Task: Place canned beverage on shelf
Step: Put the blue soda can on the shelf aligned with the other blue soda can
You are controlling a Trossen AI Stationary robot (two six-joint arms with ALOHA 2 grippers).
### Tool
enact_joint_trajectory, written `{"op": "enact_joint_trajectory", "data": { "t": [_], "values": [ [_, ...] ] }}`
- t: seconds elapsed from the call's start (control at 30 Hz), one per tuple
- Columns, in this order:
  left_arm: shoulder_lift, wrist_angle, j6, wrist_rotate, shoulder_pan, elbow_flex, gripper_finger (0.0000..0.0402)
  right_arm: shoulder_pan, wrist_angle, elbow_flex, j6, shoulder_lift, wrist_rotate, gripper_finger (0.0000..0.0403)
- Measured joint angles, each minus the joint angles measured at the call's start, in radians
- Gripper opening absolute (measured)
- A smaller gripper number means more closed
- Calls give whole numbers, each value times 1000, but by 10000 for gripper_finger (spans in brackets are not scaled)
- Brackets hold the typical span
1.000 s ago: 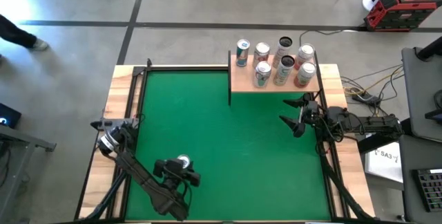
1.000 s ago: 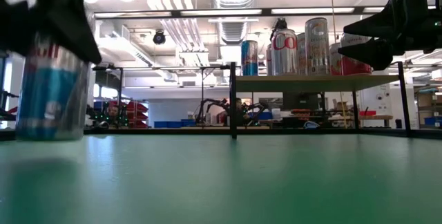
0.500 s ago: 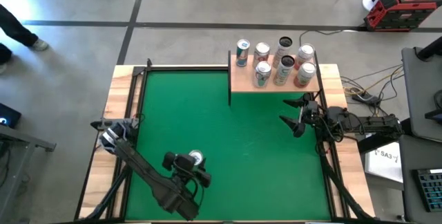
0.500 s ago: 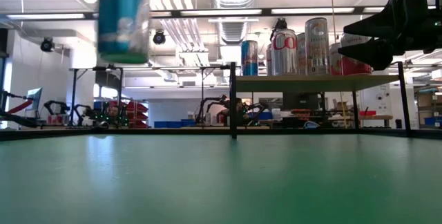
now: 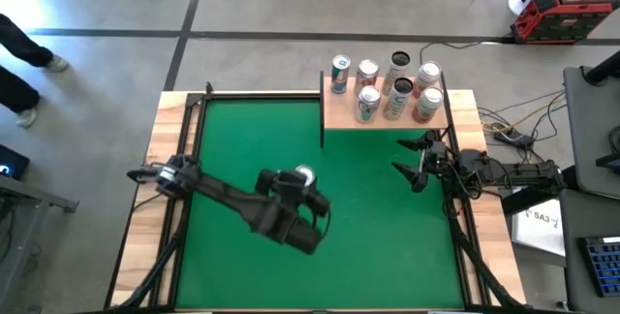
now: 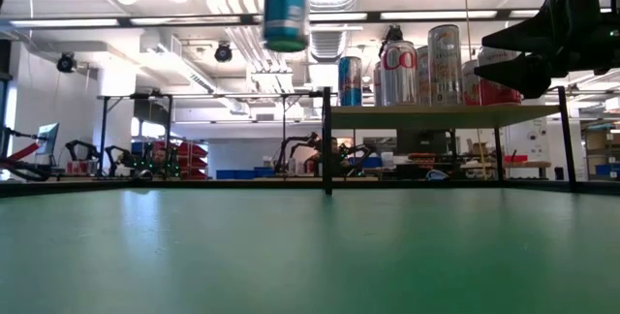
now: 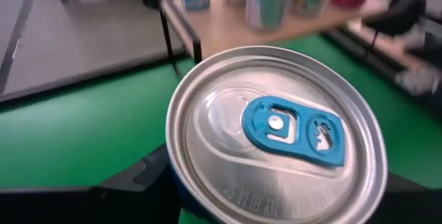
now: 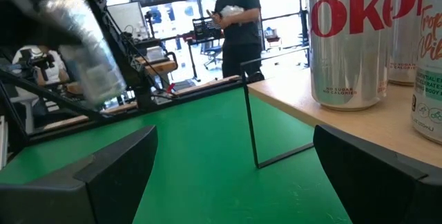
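Observation:
A blue canned beverage with a silver top and blue tab (image 5: 304, 173) is in my left gripper (image 5: 300, 186), high above the green tabletop's middle. It also shows in the low view (image 6: 286, 9) and in the left wrist view (image 7: 276, 137). The pale-wood shelf (image 5: 339, 115) on thin black posts stands at the far right and carries several cans (image 5: 395, 99). My right gripper (image 5: 412, 159) is open and empty, just in front of the shelf's near right corner. My left gripper pinches the can's side wall just below its rim (image 7: 178, 191) between its two fingers, one on either side. The fingers come slanting from the table's near left. The can stands upright, top up, lifted well clear of the table.
The shelf's near left part (image 5: 334, 118) is bare board, with a black post (image 6: 327, 140) under its left corner. The table has wooden side rims (image 5: 170, 140). People stand in the room beyond (image 8: 238, 23). Cables and a red toolbox (image 5: 567, 14) lie off to the right.
My left gripper has risen from near the table's near left and carried the can toward the right and far edges, toward the shelf. The can has stayed upright and is lifted clear of the table. My right gripper has kept still.

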Motion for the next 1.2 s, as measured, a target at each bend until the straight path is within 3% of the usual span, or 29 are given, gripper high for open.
{"op": "enact_joint_trajectory", "data": {
  "t": [0.27, 0.47, 0.77, 1.2],
  "values": [
    [0, 213, 250, -56, 146, 4, 224, 0, 0, 0, 0, 0, 0, 380],
    [0, 376, 419, 25, 227, -8, 225, 0, 0, 0, 0, 0, 0, 380],
    [10, 618, 626, 32, 318, -15, 225, 0, 0, 0, 0, 0, 0, 380],
    [70, 847, 848, 194, 472, -15, 226, 0, 0, 0, 0, 0, 0, 380]
  ]
}}
